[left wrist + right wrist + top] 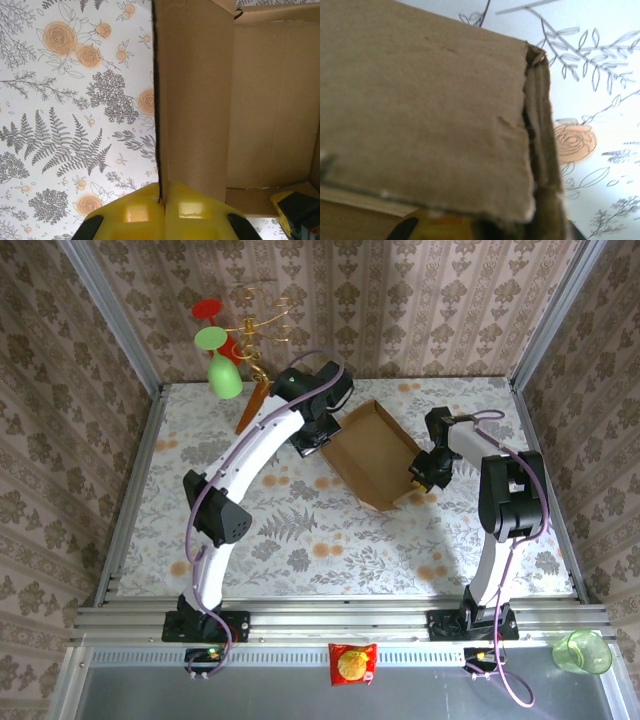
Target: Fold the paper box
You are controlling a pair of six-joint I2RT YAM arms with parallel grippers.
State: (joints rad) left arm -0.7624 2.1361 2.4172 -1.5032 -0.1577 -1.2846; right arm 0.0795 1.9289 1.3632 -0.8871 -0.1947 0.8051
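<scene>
The paper box is a shallow brown cardboard tray, open side up, lying askew at mid-table. My left gripper is at its left wall. In the left wrist view the yellow fingers are pressed together on the upright wall's edge, with the paper box's inside floor to the right. My right gripper sits at the box's right corner. In the right wrist view a cardboard wall lies across the jaws; a bit of yellow finger shows below it.
A gold wire stand with a red glass and a green glass stands at the back left, on an orange-brown base board. A green cup and a snack packet lie beyond the near rail.
</scene>
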